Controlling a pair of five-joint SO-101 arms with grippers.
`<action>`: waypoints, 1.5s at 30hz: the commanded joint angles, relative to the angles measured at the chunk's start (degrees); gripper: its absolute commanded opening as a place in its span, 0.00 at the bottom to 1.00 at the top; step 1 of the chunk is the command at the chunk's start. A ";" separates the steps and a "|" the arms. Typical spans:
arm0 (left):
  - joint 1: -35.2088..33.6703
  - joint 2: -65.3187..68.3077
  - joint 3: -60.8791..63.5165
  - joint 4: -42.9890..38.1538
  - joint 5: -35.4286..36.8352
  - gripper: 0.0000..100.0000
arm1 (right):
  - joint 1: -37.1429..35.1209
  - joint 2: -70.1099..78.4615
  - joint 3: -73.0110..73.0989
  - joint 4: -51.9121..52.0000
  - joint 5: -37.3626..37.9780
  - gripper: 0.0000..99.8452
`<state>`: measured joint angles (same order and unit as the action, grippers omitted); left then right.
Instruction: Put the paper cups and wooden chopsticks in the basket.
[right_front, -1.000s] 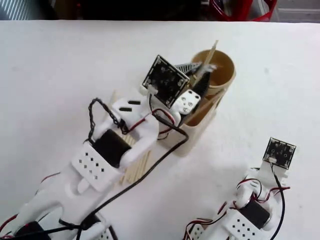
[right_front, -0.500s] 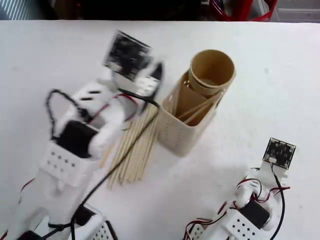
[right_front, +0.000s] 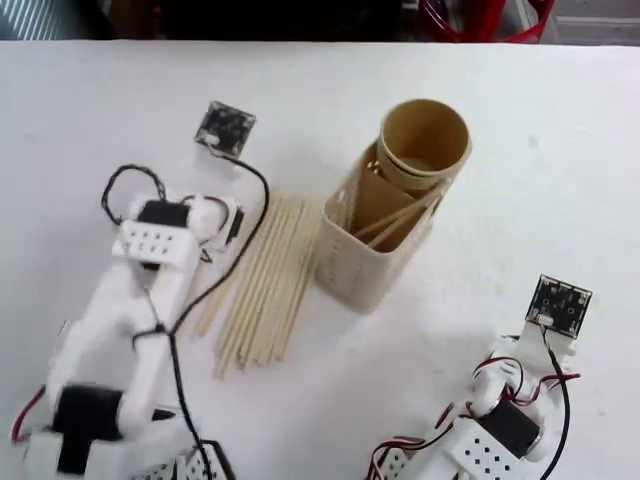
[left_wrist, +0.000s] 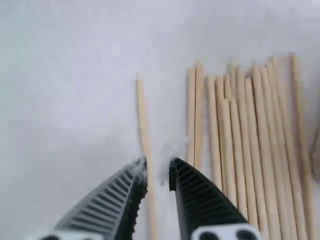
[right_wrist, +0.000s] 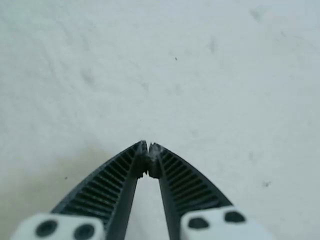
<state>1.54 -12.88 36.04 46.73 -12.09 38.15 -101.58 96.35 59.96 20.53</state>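
Left gripper (left_wrist: 157, 175): we are seeing it spread a little, empty, just beside one chopstick (left_wrist: 142, 120).
Right gripper (right_wrist: 148, 160): we are seeing it pressed together.
High view: paper cups (right_front: 425, 140) are sitting in the basket (right_front: 355, 265).

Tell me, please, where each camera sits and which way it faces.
High view: fixed above the table, looking down on the basket, paper cups, loose chopsticks; left arm and right arm show.
Left wrist view: on the left arm, facing down past its open left gripper at the chopsticks.
Right wrist view: on the right arm, facing the table past its shut right gripper.
Shared: high and left wrist views both show the chopsticks.
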 joint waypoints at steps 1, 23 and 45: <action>-1.54 14.37 -11.16 2.02 -0.97 0.10 | 0.48 0.31 0.62 0.13 0.26 0.02; -6.73 27.91 -25.32 6.95 0.79 0.10 | 0.40 0.31 0.62 0.13 0.35 0.02; -4.97 41.98 -37.36 18.11 2.29 0.06 | 0.48 0.31 0.62 0.13 0.35 0.02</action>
<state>-3.56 24.75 7.03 59.74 -10.59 38.15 -101.58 96.35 59.96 20.53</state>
